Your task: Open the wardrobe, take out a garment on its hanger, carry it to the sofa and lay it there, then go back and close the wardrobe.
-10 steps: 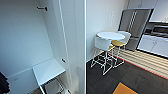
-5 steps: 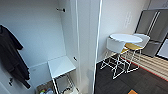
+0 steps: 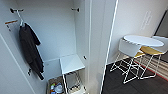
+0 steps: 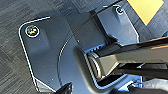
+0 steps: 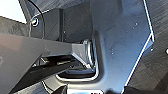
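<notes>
The wardrobe [image 3: 62, 37] stands open in the head view, with its white inside facing me. Its right door [image 3: 100, 50] is swung out edge-on, and the left door [image 3: 10, 72] fills the near left. A black piece of clothing [image 3: 30, 50] hangs from a short peg on the left wall on a white hanger [image 3: 20, 22]. Lower down in the wardrobe there is a white shelf [image 3: 71, 63].
A wire rack [image 3: 73, 82] and a box of small items [image 3: 55, 88] sit on the wardrobe floor. To the right stand a round white table [image 3: 143, 40], a white wire-legged chair [image 3: 128, 50] and a yellow-seated one [image 3: 150, 51] on dark carpet [image 3: 117, 82]. A grey fridge [image 3: 163, 27] is at the far right.
The camera has turned left: the wardrobe's inside now sits nearer the middle, the black clothing has come fully into sight, and the table and chairs have slid to the right.
</notes>
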Robot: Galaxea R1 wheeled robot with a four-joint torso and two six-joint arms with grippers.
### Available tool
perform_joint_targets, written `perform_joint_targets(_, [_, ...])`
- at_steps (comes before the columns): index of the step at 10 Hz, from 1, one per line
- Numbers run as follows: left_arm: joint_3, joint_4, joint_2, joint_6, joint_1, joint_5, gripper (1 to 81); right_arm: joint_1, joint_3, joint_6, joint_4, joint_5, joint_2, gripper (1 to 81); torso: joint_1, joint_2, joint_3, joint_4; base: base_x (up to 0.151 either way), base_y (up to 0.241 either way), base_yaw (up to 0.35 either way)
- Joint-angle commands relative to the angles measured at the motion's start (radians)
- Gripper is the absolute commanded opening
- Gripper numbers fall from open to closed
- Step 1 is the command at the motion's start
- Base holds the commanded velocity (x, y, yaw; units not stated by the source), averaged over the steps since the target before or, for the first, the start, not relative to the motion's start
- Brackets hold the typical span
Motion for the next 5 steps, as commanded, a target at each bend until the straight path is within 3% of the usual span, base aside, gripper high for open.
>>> perform_joint_targets(1, [-0.010,0.002,-0.001,0.001,-0.030,0.034,81.1,0.021,0.002,-0.002,-0.004,-0.050,0.007,81.1,0.001,0.000,0.000,0.000,0.000,0.000,0.336])
perform_joint_targets(5, [-0.010,0.002,-0.001,0.001,-0.030,0.034,81.1,0.021,0.003,-0.003,-0.004,-0.050,0.007,81.1,0.001,0.000,0.000,0.000,0.000,0.000,0.317])
